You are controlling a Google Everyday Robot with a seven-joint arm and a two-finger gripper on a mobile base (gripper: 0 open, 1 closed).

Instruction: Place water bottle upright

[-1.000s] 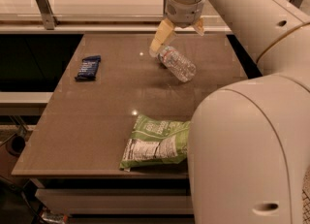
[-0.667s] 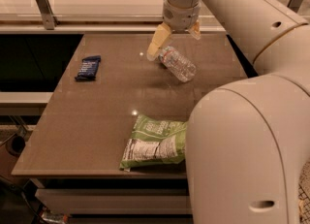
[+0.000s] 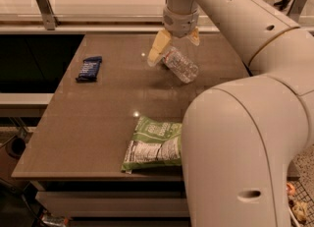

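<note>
The water bottle (image 3: 181, 65), clear and ribbed, lies on its side on the brown table (image 3: 108, 118), slightly right of middle, with its neck end pointing up-left. My gripper (image 3: 175, 43) hangs from the white arm directly over the neck end. It is open, with one yellowish finger (image 3: 157, 49) just left of the bottle's neck and the other (image 3: 195, 35) behind and right of it. The cap is hidden behind the left finger.
A green snack bag (image 3: 153, 145) lies near the table's front edge. A dark blue wrapped bar (image 3: 89, 68) lies at the left. My large white arm (image 3: 245, 137) covers the table's right side. A glass rail (image 3: 44, 5) runs along the back.
The gripper has come down and slightly left over the bottle's neck end. The bottle has stayed where it was.
</note>
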